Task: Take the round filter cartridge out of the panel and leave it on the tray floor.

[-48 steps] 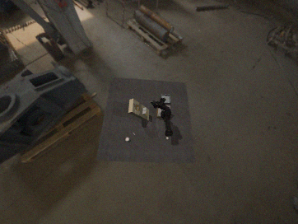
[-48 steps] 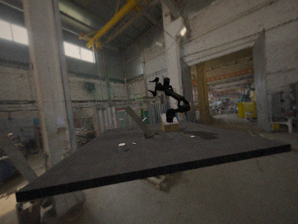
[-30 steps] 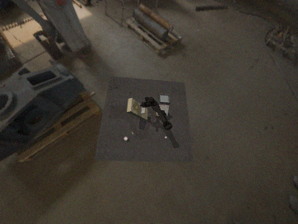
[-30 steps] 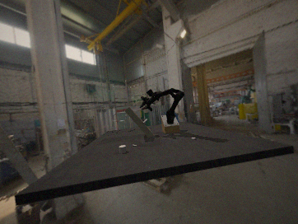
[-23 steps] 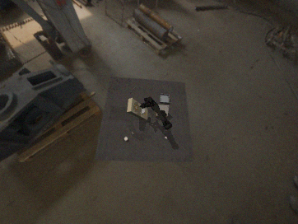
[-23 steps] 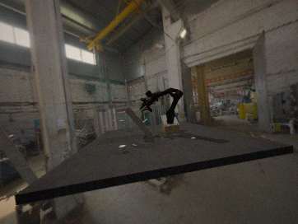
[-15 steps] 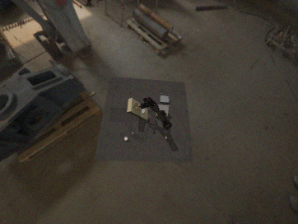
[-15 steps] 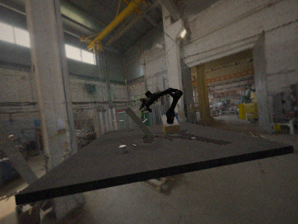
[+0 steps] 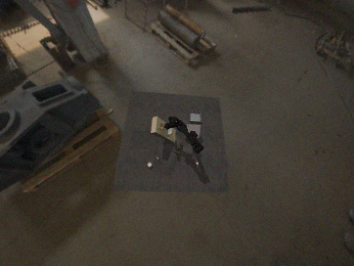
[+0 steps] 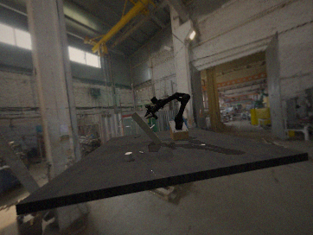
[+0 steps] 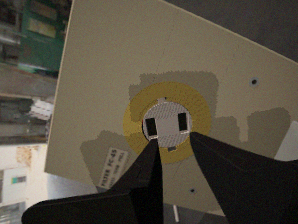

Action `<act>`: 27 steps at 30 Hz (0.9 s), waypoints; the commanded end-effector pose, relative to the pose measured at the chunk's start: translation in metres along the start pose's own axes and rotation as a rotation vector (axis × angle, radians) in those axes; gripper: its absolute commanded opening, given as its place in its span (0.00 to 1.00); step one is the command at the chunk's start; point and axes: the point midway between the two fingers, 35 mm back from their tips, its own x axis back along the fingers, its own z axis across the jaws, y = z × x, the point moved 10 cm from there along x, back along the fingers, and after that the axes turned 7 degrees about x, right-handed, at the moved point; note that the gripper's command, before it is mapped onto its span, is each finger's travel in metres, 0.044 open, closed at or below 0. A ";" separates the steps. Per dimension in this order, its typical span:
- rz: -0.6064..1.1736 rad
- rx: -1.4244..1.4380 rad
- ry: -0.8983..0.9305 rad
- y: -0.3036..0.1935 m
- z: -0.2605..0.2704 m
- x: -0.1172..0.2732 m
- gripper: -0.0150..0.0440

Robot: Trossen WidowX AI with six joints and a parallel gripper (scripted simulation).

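Note:
The round pale cartridge sits in a yellow ring in the beige panel, which leans at a slant. Its two dark slots are left and right on its face in the wrist view. My gripper is partly open and empty, pointing at the panel. Its fingertips appear just below the slots in the wrist view, one under each; whether they touch the face cannot be told. A pale square with dark edges, possibly the tray, lies behind the arm in the top view.
A small white round object stands on the dark table. A label and small screws are on the panel face near the ring. A white piece shows at the wrist view's right edge.

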 end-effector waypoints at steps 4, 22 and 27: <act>-0.005 -0.005 -0.001 0.000 0.000 -0.011 0.45; -0.004 -0.006 0.007 -0.001 0.000 -0.026 0.45; -0.004 -0.006 0.007 -0.001 0.001 -0.026 0.45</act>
